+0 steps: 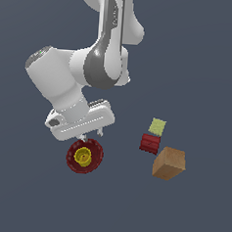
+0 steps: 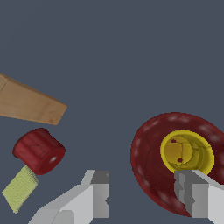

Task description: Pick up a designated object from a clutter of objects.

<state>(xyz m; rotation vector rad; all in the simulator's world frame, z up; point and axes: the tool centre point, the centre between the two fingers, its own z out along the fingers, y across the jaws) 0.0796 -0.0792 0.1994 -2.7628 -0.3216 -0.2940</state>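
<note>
Right now the gripper (image 2: 142, 194) has its two fingers (image 2: 98, 192) spread apart, nothing between them. In the wrist view one finger is over bare floor and the other overlaps the rim of the dark-red bowl (image 2: 151, 162); can't tell if it touches. In the exterior view the gripper (image 1: 92, 133) hangs just above the bowl (image 1: 96, 156), the short fingertips poking down from the white hand right over the bowl's far edge.

Bowl is wide, shallow, round, dark red with pale flecks along the rim, and it sits toward the exterior view's left, lower middle of the floor. A yellow cup (image 1: 83, 156) sits inside the bowl, roughly centred, mouth facing the cameras. In the wrist view the cup (image 2: 188, 151) shows a few red spots inside.

Rest of the clutter is well apart, on the exterior view's right. Small pale yellow-green cube (image 1: 157, 127) is farthest back; small dark-red block (image 1: 150, 143) is just in front of it, looks touching; larger tan-brown box (image 1: 169, 163) is nearest, tilted, just beside the block. In the wrist view the block (image 2: 39, 150) looks rounded like a short cylinder, between the box (image 2: 26, 104) and the cube (image 2: 19, 188).

Floor (image 1: 209, 70) is plain dark grey-blue. White arm (image 1: 92, 62) comes down from the top of the exterior view.
</note>
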